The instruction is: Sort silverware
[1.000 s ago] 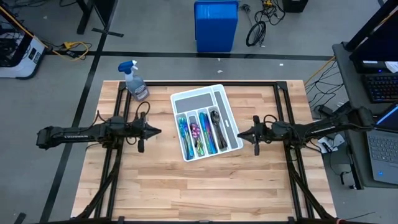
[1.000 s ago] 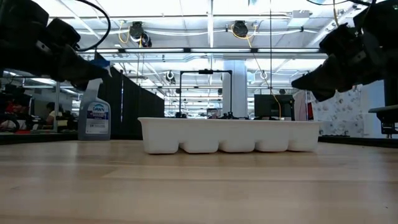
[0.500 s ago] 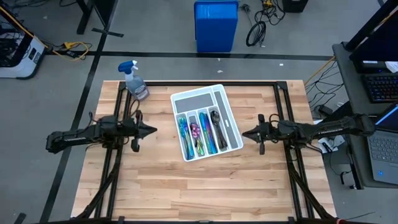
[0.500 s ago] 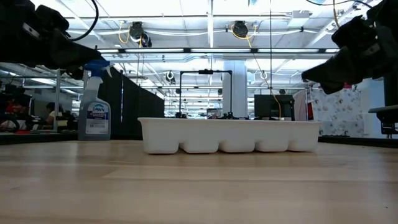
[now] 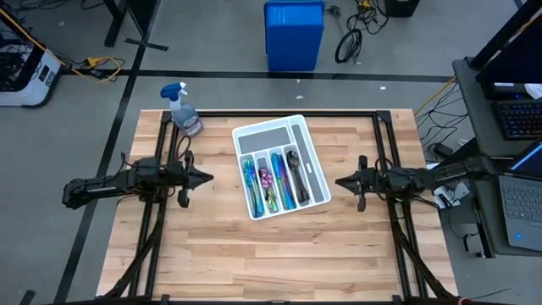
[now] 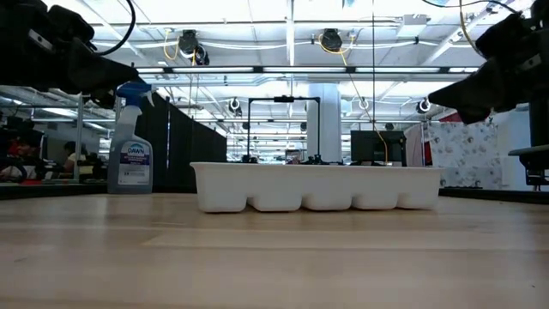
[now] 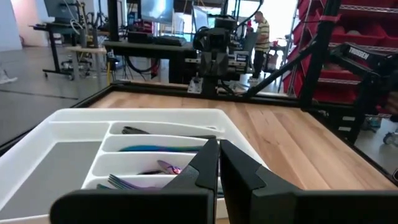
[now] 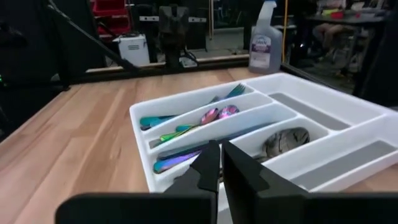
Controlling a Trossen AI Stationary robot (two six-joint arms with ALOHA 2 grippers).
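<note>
1. Since the earlier frame, right pincer point(image 5: 339, 181) had drawn back from tray point(image 5: 315, 153); left pincer point(image 5: 209, 178) likewise.
2. Both pincers closed together, holding nothing.
3. Silverware point(image 5: 273, 182) lay sorted in the tray on the desk point(image 5: 279, 254).

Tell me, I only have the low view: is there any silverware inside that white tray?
Observer: Yes. The high view shows silverware lying in four narrow slots of the tray.
Operator: Is either end effector holding a piece?
Observer: No. The left end effector and right end effector are shut on nothing, one at each side of the tray, apart from it.
Operator: Any slots empty?
Observer: The wide end slot and the long slot on the right arm's side hold nothing.
</note>
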